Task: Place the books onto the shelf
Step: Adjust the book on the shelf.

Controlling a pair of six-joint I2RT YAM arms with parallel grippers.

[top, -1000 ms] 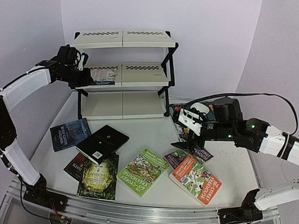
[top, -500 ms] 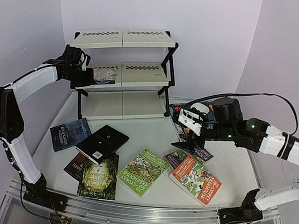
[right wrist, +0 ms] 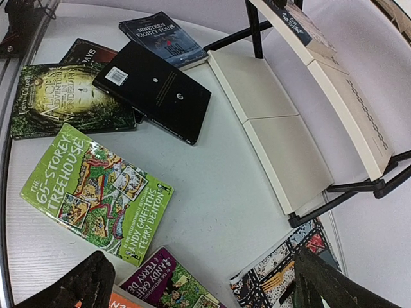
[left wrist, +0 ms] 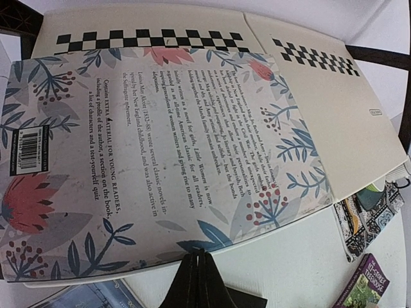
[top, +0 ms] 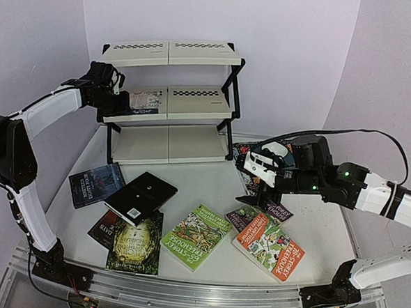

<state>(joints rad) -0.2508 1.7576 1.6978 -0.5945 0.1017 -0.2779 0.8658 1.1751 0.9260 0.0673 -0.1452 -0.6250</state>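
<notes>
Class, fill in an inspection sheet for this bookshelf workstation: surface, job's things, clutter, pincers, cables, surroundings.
Surface: white table, strewn with books.
Job's things: floral book lies on the middle tier of the shelf; black book, green book, orange book and others lie on the table.
Clutter: patterned book beside the shelf.
Pincers: left pincer shut at the floral book's near edge; right pincer open above the purple book.
Cables: black cable arcs over the right arm.
Surroundings: lilac walls.

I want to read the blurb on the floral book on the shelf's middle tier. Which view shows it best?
Left wrist: the floral book fills the frame, text legible. Top external shows it small beside the left gripper; right wrist catches only a sliver.
</notes>
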